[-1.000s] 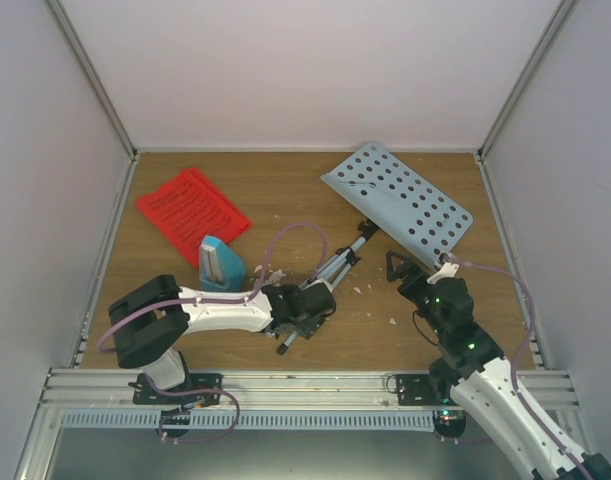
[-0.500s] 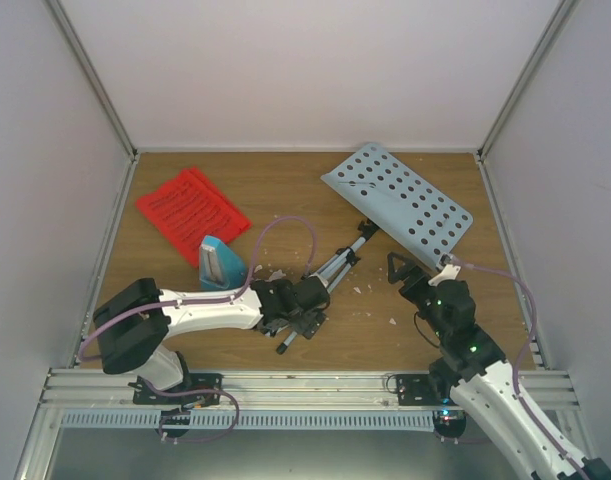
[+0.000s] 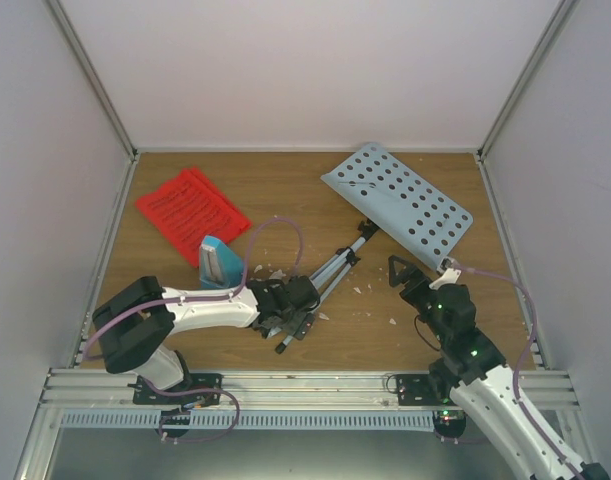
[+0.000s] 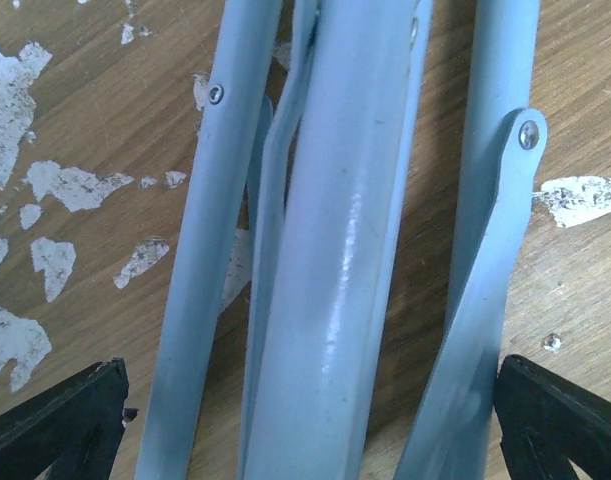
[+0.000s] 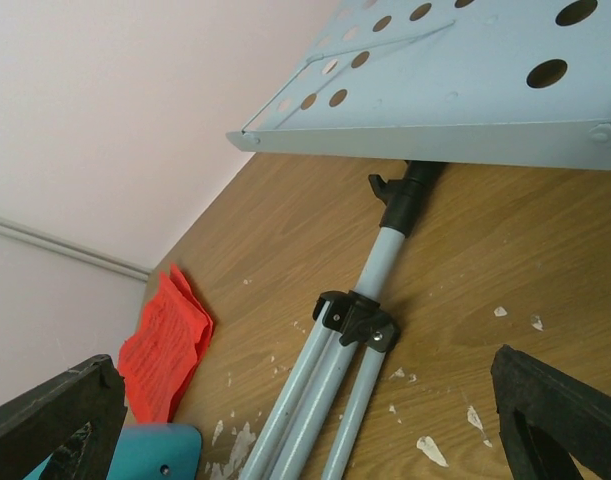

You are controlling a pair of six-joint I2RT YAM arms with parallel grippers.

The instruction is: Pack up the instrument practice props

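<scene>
Fingers (image 4: 51,424) of the left gripper (image 3: 288,318) are now spread full wide, one each side of the folded tripod legs (image 4: 335,250), not touching them and holding nothing. A sec ago they were narrower, so we read this as a let-go or re-set, not a grip. That gripper has also slid back along the legs twd the feet end, nearer the blue box (image 3: 222,265). The legs haven't shifted on the counter (image 3: 285,190): same line, same spot.

Fingers (image 5: 57,420) of the right gripper (image 3: 403,274) are wide too and empty. It hangs near the plate (image 3: 400,200) at its near corner, approx where it was.

The music stand (image 3: 357,243) lies tipped over at the right, plate twd the back, pole running down-left to us. Red pages (image 3: 192,213) are far left, flat. White scraps (image 4: 75,185) lie round the legs.

So nothing's packed yet, imo: no prop lifted, no container in view. Next we prob need to close L on the legs and steady the plate w/ R. The thin tubes could roll or slip.
</scene>
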